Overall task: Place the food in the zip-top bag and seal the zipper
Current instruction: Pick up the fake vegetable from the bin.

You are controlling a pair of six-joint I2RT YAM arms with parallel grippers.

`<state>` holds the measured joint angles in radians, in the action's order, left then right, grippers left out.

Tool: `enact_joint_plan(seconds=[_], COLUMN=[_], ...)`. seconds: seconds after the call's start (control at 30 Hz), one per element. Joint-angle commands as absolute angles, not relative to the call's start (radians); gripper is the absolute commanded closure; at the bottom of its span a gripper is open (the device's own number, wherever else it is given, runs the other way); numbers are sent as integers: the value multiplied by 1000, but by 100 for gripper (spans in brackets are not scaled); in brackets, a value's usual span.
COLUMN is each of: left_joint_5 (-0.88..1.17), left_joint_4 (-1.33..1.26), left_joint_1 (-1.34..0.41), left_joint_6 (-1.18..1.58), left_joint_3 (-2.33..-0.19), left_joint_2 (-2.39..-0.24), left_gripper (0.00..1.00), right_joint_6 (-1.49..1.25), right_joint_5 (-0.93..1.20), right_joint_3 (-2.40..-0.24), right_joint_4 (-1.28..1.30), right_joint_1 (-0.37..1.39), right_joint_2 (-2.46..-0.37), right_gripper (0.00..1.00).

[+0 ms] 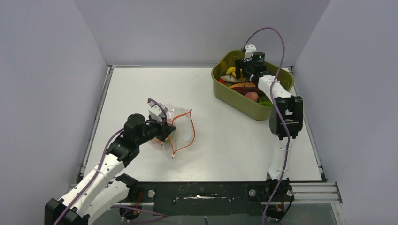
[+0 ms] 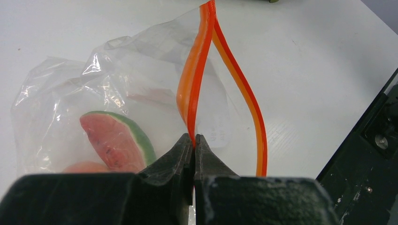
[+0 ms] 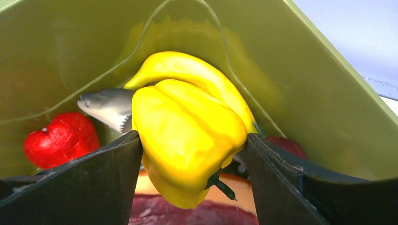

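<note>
While the left pincer (image 2: 194, 139) is clenching one lip of the zipper (image 2: 191, 93) right at its fingertips, the other lip is bowing away to its right. That is leaving the zip-top bag (image 2: 56, 89) gaping, and I take the pinch to be there to keep the mouth from collapsing. Just beyond those tips and to their left, a watermelon slice (image 2: 117, 140) is already lying inside the bag. Well apart across the table (image 1: 225, 140), the right pincer (image 3: 192, 140) is reaching down into the olive tub (image 3: 328, 108) and grasping the yellow pepper (image 3: 187, 126), one finger touching each flank. A banana (image 3: 187, 70) is sitting straight behind the pepper, farther from the pincer, which is probably why the fingers are bracketing the sides. By my reckoning the pepper is not yet lifted out.
</note>
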<state>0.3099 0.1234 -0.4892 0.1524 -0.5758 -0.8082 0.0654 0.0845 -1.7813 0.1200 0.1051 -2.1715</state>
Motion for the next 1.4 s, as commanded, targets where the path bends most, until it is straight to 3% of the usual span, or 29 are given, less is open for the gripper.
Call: enact_joint_plan(seconds=[0.0, 0.63, 1.0, 1.37], left_joint_5=[304, 269, 230, 212], left_joint_4=[67, 64, 68, 77], left_joint_1=[-491, -492, -492, -492], left_joint_6=[144, 248, 332, 374], left_joint_3=[-585, -628, -708, -770], left_joint_2=[-812, -804, -844, -897], left_gripper=[100, 100, 100, 100], right_joint_6=[7, -174, -273, -293], right_joint_5=[58, -95, 7, 151], right_joint_3=[-1714, -1610, -1479, -1304], right_joint_4=[46, 359, 449, 403], right_joint_1=[98, 89, 120, 270], right_joint_2=[-2013, -1740, -1481, -1225], right_gripper=[43, 48, 48, 48])
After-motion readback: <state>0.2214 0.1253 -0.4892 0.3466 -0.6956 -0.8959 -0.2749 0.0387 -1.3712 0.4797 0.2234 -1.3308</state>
